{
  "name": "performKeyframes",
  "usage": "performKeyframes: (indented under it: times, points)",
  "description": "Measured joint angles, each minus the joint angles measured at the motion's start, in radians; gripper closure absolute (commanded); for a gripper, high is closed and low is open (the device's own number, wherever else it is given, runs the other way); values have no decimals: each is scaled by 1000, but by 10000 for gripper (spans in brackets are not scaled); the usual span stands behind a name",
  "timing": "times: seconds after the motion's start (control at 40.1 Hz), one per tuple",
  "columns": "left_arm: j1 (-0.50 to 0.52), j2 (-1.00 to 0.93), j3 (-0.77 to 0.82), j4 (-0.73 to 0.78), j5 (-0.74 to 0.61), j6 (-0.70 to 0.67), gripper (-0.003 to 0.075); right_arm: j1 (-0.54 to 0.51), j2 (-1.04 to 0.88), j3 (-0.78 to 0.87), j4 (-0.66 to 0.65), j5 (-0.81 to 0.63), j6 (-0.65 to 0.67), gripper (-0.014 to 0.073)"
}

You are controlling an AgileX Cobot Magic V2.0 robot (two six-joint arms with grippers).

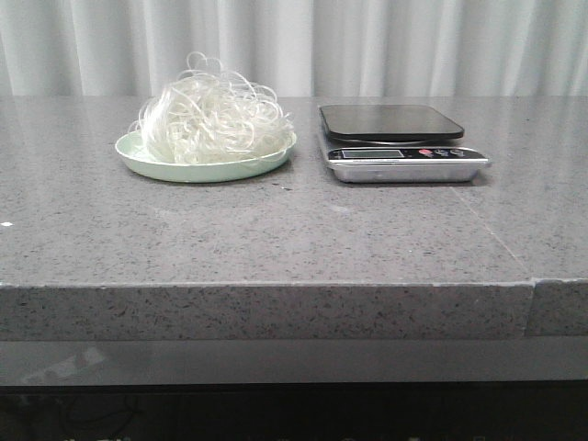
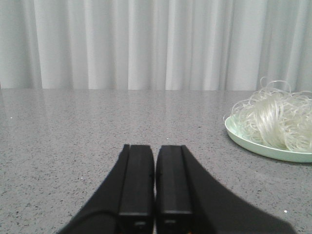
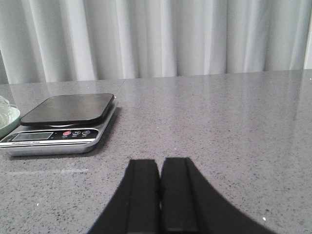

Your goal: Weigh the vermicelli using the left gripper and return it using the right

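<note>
Two black grippers rest with jaws closed on nothing, while the vermicelli [image 1: 213, 119] sits untouched on its plate.

On the grey speckled countertop [image 1: 276, 239], the vermicelli forms a fluffy heap of thin, whitish, curly strands filling the pale green plate [image 1: 138, 152], loose loops rising above the pile. Just beside the plate, on the robot's right and not touching it, stands a kitchen scale [image 1: 402, 147] with a dark, bare weighing platform, a silver body, a small display and buttons along its front edge. The left gripper [image 2: 155, 195] has its flat-sided jaws pressed together, low over the counter and well apart from the plate. The right gripper [image 3: 160, 200] is likewise closed, near the counter surface, apart from the scale. White curtains [image 1: 367, 46] hang behind the counter.
</note>
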Motion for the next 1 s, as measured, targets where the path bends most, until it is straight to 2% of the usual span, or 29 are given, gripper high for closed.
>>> performKeyframes:
  times: [0.772, 0.996]
  points:
    - [0, 0, 0, 0, 0, 0, 565, 0, 0, 0, 0, -7, 0, 436]
    - [0, 0, -4, 0, -48, 0, 565, 0, 0, -50, 0, 0, 0, 436]
